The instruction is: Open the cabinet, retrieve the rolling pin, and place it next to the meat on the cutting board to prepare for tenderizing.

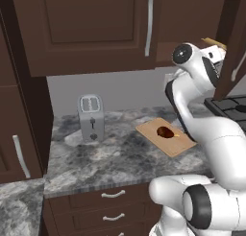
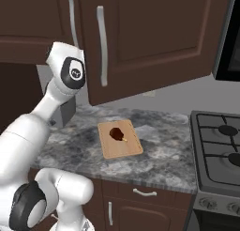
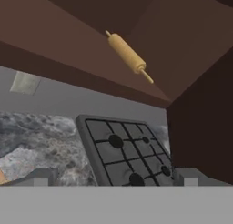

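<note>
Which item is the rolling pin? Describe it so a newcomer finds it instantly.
Start at the stove, then look up into the open dark brown cabinet above the countertop to its left. On its shelf lies the rolling pin: a slim light-tan wooden cylinder with narrow knob handles, pale against dark wood.

Silver two-slot toaster (image 1: 91, 117) stands upright on grey speckled stone countertop (image 1: 110, 158), near back wall. Black gas stove w/ grates (image 2: 220, 152) sits just beside countertop's edge. Low brown drawers w/ curved silver handles (image 1: 114, 205) sit below countertop.
</note>
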{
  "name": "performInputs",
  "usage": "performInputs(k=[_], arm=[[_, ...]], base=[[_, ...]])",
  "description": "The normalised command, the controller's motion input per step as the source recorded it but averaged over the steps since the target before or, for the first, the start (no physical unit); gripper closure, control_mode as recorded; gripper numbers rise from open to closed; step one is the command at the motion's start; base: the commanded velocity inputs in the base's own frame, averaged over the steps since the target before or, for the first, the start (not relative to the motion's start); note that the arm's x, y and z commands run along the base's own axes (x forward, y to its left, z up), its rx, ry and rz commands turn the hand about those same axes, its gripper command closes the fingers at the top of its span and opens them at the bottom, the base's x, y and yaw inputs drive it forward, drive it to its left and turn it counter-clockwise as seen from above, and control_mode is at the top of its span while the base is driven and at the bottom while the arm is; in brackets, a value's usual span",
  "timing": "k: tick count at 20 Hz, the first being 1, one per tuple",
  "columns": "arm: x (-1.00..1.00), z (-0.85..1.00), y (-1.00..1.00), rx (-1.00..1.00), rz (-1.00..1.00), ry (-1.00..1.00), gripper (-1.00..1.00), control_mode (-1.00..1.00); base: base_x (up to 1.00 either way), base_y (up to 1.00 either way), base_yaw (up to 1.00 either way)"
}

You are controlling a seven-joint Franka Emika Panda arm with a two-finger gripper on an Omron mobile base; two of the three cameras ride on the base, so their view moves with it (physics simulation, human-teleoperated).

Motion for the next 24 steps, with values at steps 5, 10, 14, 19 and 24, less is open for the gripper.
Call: performInputs(k=[5, 10, 14, 19, 24], arm=[[-0.53, -0.07, -1.0, 0.0, -0.02, 0.0, -1.0, -1.0], [-0.54, -0.04, -1.0, 0.02, -0.04, 0.0, -1.0, -1.0], [-0.36, 0.0, -1.0, 0.03, -0.04, 0.0, -1.0, -1.0], [-0.07, -0.01, -1.0, 0.03, -0.02, 0.0, -1.0, -1.0], [0.1, -0.13, -0.91, 0.01, 0.0, 0.0, -1.0, -1.0]], base=[[0.0, 0.0, 0.0], [0.0, 0.0, 0.0], [0.0, 0.0, 0.0], [0.0, 0.0, 0.0], [0.0, 0.0, 0.0]])
